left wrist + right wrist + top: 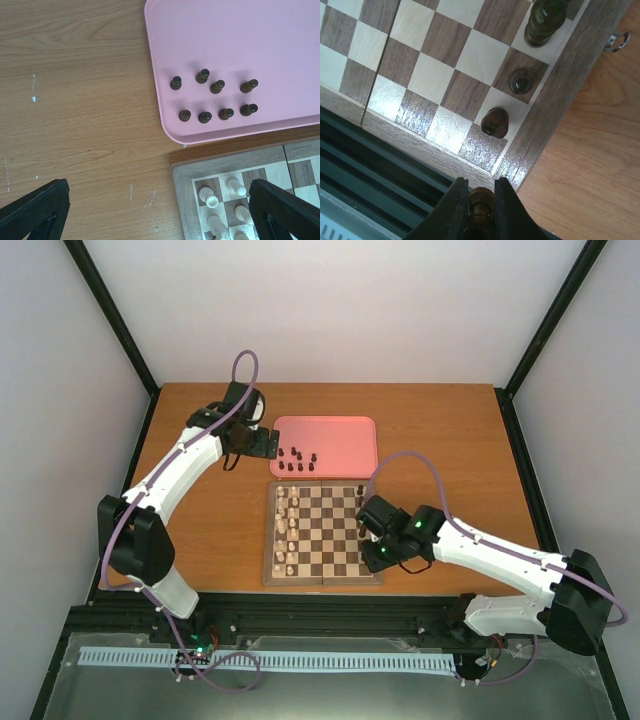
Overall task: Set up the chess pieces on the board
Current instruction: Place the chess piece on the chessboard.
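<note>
Eight chess pieces (217, 86) stand on pink tray (250, 30), others along board (445, 75) edge. Right gripper (481, 189) clamps one dark piece (480, 210) by board corner; left gripper (160, 205) spread wide over table (75, 100)

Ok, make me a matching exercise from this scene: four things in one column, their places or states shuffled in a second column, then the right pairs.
Column one
1. dark pawns
2. cream-white pieces
3. left fingers
4. right fingers

Column two
A. shut on a dark chess piece
B. standing on the pink tray
C. wide open, holding nothing
D. standing on the board

Pairs: 1-B, 2-D, 3-C, 4-A
</note>
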You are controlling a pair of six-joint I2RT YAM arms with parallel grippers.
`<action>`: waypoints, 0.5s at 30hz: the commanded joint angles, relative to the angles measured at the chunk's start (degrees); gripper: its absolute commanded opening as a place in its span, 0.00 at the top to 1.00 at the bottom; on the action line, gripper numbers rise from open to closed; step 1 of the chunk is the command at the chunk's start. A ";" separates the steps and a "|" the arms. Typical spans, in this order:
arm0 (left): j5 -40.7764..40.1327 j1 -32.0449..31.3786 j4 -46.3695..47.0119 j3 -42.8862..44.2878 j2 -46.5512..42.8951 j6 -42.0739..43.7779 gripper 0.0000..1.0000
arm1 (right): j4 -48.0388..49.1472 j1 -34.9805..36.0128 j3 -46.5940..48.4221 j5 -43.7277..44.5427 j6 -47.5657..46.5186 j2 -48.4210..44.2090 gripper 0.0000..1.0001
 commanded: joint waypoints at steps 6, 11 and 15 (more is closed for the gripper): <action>-1.79 -0.41 1.46 -1.39 -2.07 0.44 0.00 | 8.80 1.46 -5.99 1.84 2.70 -2.31 0.97; -2.15 -0.41 1.49 -1.47 -1.99 0.71 0.01 | 10.99 2.62 -7.22 2.19 2.83 -1.83 0.97; -1.91 -0.36 1.53 -1.43 -1.65 0.61 0.00 | 12.06 3.24 -7.74 2.63 2.72 -1.22 0.97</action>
